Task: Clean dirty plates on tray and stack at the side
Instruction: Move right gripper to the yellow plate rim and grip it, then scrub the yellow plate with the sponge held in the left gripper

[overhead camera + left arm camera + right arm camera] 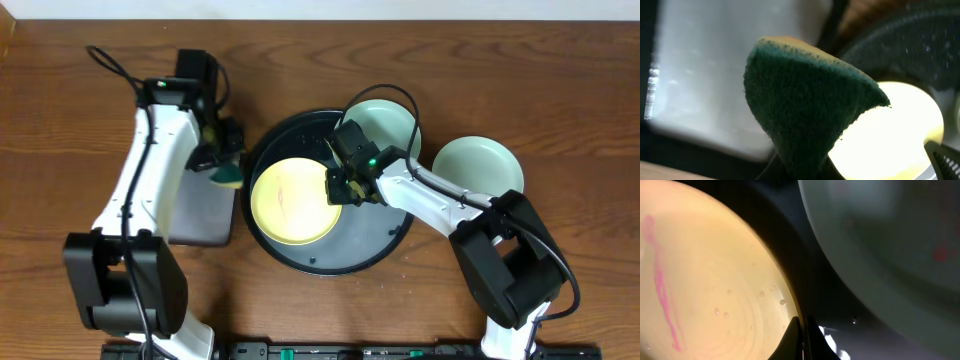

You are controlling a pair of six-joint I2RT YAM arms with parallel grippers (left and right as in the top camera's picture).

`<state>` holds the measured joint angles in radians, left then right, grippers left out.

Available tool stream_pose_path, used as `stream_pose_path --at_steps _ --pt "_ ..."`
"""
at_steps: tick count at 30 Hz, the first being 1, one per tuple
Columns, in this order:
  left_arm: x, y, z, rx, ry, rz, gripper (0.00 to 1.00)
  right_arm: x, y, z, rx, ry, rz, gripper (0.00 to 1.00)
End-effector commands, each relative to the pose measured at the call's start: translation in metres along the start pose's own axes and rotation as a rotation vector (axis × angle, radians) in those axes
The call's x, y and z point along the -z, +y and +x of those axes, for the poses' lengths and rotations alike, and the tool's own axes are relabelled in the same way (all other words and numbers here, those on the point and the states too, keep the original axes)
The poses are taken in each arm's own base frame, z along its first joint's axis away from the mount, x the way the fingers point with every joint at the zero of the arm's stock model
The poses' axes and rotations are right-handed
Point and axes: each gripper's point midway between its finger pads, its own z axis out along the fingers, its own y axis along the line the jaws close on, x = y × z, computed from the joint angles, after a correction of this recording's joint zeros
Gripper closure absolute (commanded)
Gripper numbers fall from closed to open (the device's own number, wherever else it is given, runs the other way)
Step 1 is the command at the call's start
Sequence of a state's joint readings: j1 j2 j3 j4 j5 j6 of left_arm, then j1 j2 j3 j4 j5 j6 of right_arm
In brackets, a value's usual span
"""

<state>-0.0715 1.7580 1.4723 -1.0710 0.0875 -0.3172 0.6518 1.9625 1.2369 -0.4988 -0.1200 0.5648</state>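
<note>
The pale yellow plate [292, 201] lies in the left part of the round black tray [380, 245] and bears a pink streak [662, 290]. My right gripper [338, 188] is shut on the yellow plate's right rim [801, 322]. One mint plate [385, 125] sits at the tray's back right edge; it also shows in the right wrist view [890, 245]. A second mint plate [476, 165] rests on the table to the right. My left gripper [226, 165] is shut on a green and yellow sponge [805, 100], held left of the tray near the yellow plate [895, 135].
A dark grey rectangular tray [205, 205] lies left of the black tray, under the left arm; it shows pale in the left wrist view [715, 75]. Cables run above both arms.
</note>
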Motion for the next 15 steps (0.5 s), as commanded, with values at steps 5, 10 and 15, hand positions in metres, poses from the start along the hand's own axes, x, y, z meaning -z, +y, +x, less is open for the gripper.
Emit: stream_pose_path --at_steps 5,10,15 --pt "-0.052 -0.041 0.047 -0.069 0.078 0.054 0.93 -0.004 -0.005 -0.004 -0.006 0.000 0.011 0.99" --pt "-0.083 -0.056 0.063 -0.128 0.101 0.054 0.93 -0.004 -0.005 -0.004 -0.006 -0.001 0.011 0.99" --pt "-0.110 -0.067 0.082 -0.167 0.177 0.034 0.92 -0.004 -0.004 -0.004 -0.006 0.001 0.008 0.99"
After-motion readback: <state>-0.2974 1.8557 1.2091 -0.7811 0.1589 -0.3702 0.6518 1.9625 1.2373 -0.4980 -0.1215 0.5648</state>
